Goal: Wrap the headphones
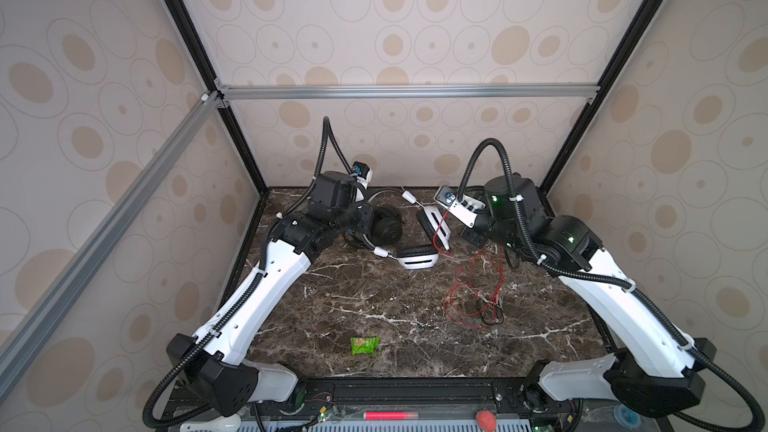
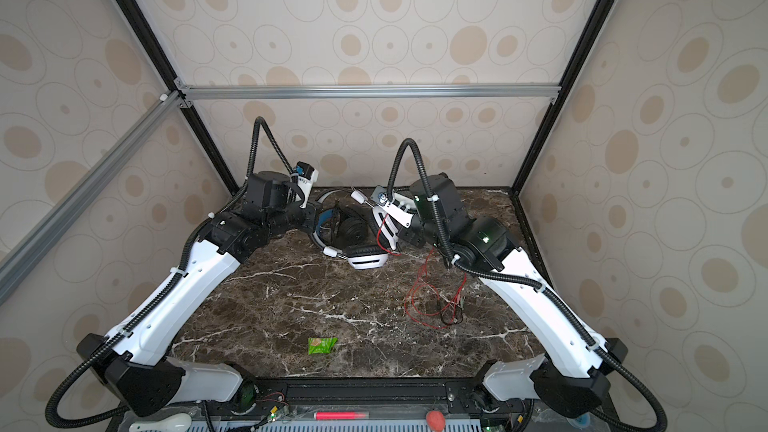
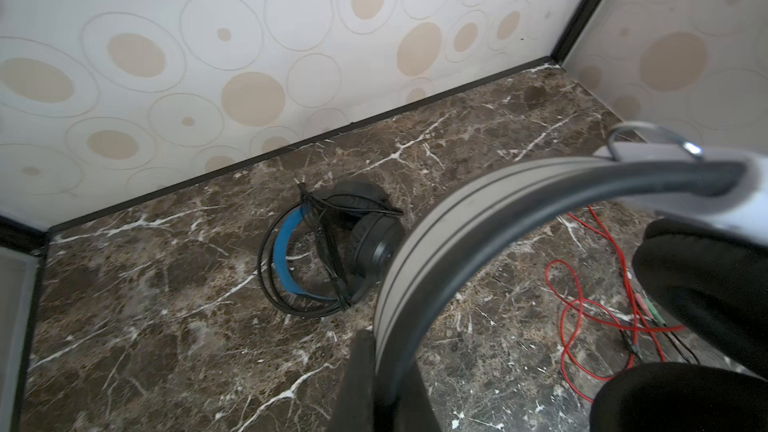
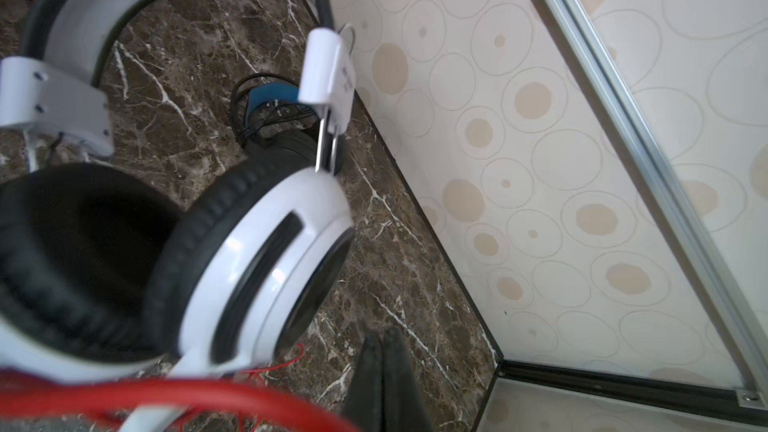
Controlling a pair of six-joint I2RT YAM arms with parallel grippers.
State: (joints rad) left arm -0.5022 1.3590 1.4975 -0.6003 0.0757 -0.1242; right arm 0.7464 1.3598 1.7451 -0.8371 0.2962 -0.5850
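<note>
The white headphones [image 1: 417, 257] with black cushions are at the back middle in both top views. My left gripper [image 3: 388, 367] is shut on their grey headband [image 3: 415, 251]. One white earcup [image 4: 266, 263] stands close to my right gripper [image 4: 384, 338], whose fingers are pressed together. The thin red cable [image 4: 166, 396] sweeps in to the base of those fingers. From there it hangs down to a loose pile [image 1: 469, 297] on the table. The black headphones [image 3: 332, 251] with a blue inner band lie behind, their black cable crossing the band.
A green wrapper [image 1: 365, 344] lies near the front of the dark marble table [image 1: 374, 305]. The patterned back wall [image 3: 249, 76] stands just behind the black headphones. Small plugs [image 3: 652, 313] lie at the end of the cable pile.
</note>
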